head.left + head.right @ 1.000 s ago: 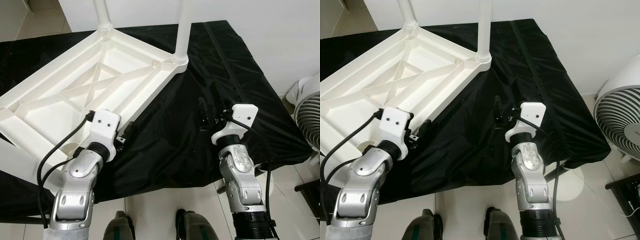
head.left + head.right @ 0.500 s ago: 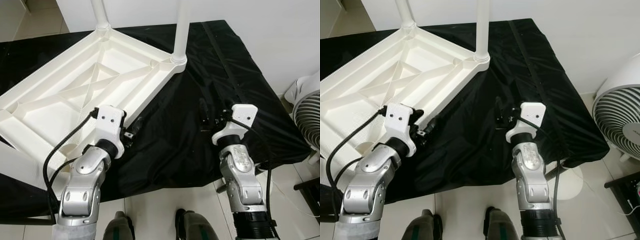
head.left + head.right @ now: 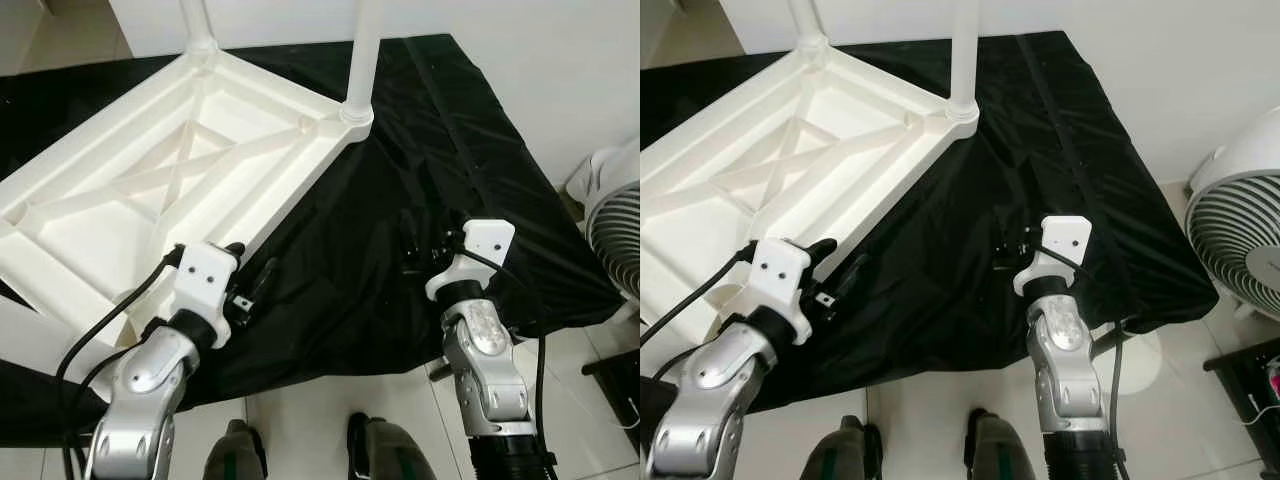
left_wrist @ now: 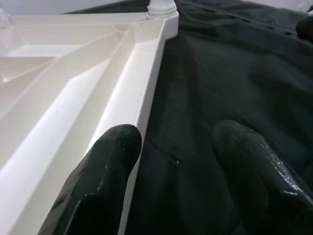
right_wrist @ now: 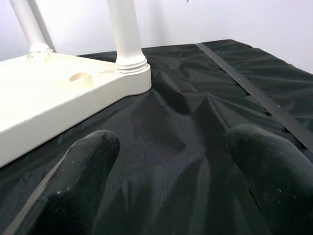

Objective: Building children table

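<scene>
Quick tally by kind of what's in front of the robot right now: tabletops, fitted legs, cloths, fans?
White tabletop, upside down: 1
White legs standing in its corners: 3
Black cloth beneath: 1
White fan: 1
Total: 6

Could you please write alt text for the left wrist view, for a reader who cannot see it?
The left gripper is open, its two black fingers apart, one at the side rim of an upturned white plastic table top and the other over the black cloth beneath. A white leg stands in the top's far corner.
</scene>
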